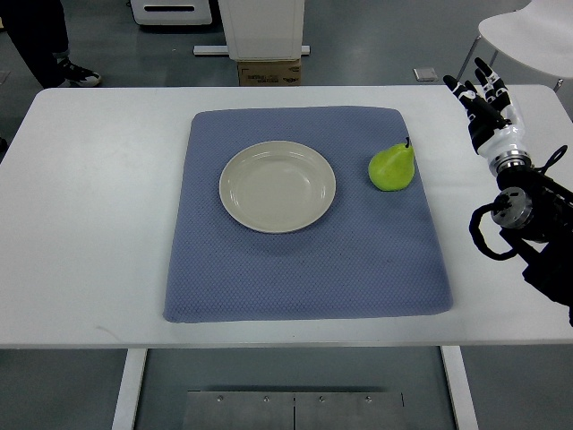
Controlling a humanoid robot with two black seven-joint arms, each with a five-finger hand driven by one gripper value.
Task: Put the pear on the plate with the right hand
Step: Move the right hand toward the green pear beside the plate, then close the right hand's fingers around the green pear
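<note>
A green pear (392,167) lies on the blue mat (304,269), just right of a round cream plate (277,186) that holds nothing. My right hand (483,98) hovers over the table's right side, well to the right of the pear and apart from it. Its fingers are spread and point away from me, holding nothing. The left arm does not show.
The white table (89,224) carries the mat. Beyond its far edge stand a cardboard box (269,70), a white cabinet base and a white chair (528,36). A person's legs and shoe (54,54) show at the top left.
</note>
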